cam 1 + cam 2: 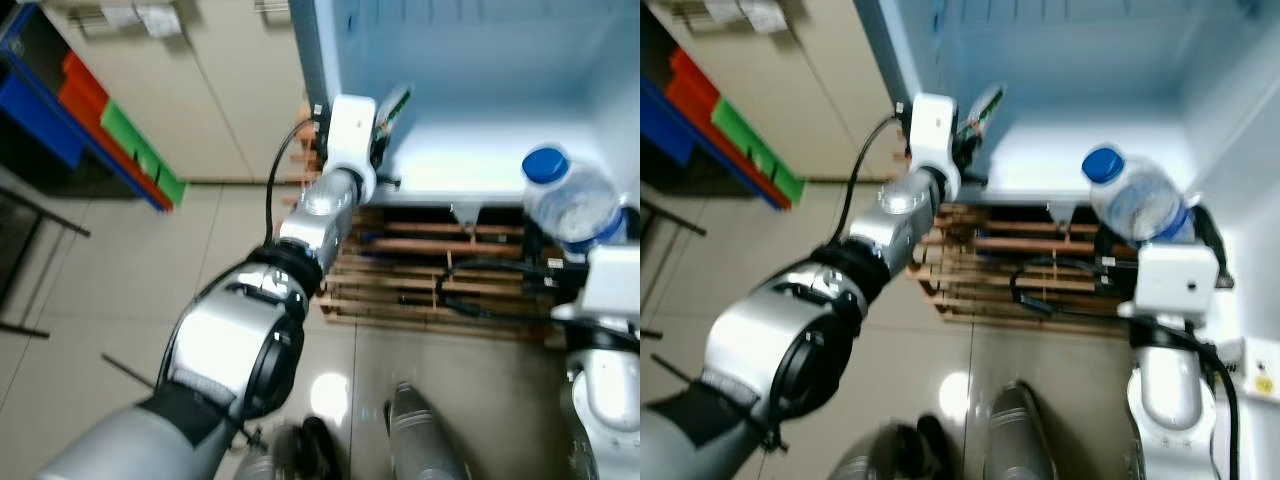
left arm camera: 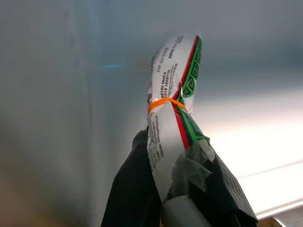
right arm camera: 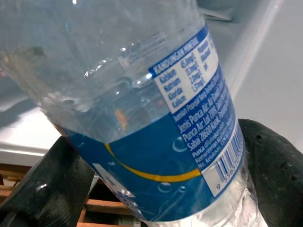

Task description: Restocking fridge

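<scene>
In the left eye view, the left arm reaches forward from the lower left, and the left gripper (image 1: 385, 125) holds a folded packet (image 1: 396, 103) printed in white, green and red at the front edge of the open fridge (image 1: 470, 60), just over its pale bottom shelf (image 1: 450, 160). At the right, the right gripper (image 1: 590, 240) clasps a clear water bottle (image 1: 570, 205) with a blue cap (image 1: 545, 165) and a blue label, the bottle tilted with its cap toward the left, in front of the fridge's right side. Below the fridge lies a wooden pallet (image 1: 420, 270) with black cables (image 1: 490, 290) across its slats, on a pale tiled floor (image 1: 120, 290). To the left stand beige cabinet doors (image 1: 190, 90) and a rack of blue, red and green bins (image 1: 110, 130). The right eye view shows the same scene, with the white wrist housing (image 1: 1175, 280) just under the bottle. In the left wrist view, the two black fingers (image 2: 130, 189) are closed on the lower end of the packet, which is pinched near its middle by an orange rubber band (image 2: 163, 102); behind it are the fridge's grey-blue inner wall and bright shelf. In the right wrist view, the black fingers (image 3: 274, 165) press the bottle from both sides at its blue label (image 3: 180, 151), which has small white print and a barcode, with pallet slats visible beneath.
</scene>
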